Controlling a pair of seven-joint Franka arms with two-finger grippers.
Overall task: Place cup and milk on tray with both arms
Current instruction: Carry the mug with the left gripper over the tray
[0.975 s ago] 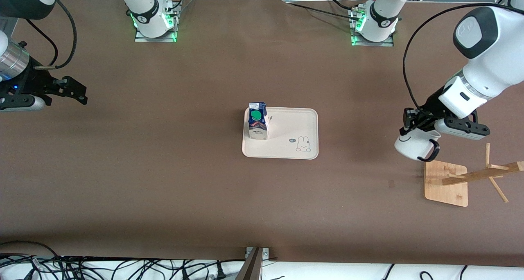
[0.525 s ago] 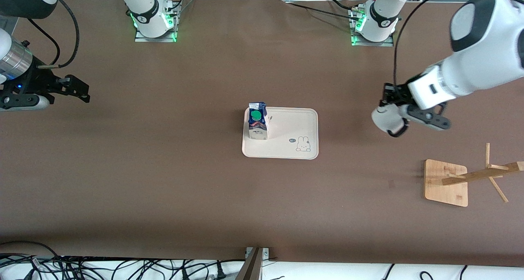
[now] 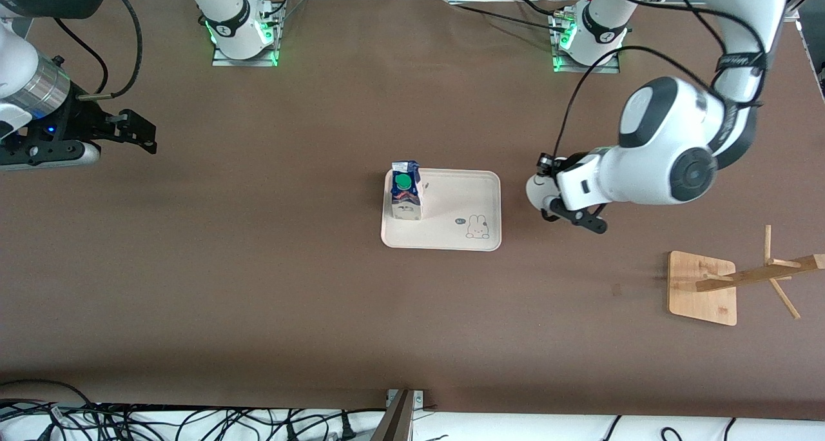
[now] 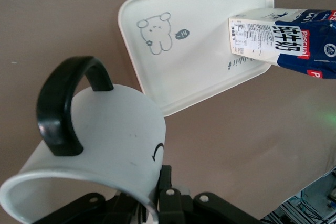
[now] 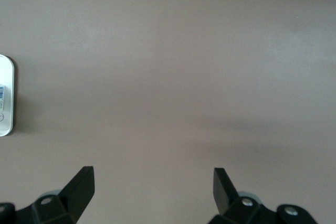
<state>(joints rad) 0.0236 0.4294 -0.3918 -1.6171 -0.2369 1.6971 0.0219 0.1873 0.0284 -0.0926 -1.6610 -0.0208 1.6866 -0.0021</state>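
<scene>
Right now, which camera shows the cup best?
The left wrist view: the cup is big at its lower left, black handle and rim plain. The front view shows only a small white bit under the left arm. The right wrist view shows none.

The counter (image 3: 258, 267) has a matt brown covering, smooth, almost paper-like. The tray (image 3: 457, 199) looks like cream plastic with a soft satin finish. The milk (image 3: 406, 199) is printed carton board, slightly glossy, with a smooth green plastic cap. The cup (image 4: 100, 140) is smooth white with a shiny black handle. At about 4 o'clock from the tray, the rack base (image 3: 701, 288) is pale bare wood.
</scene>
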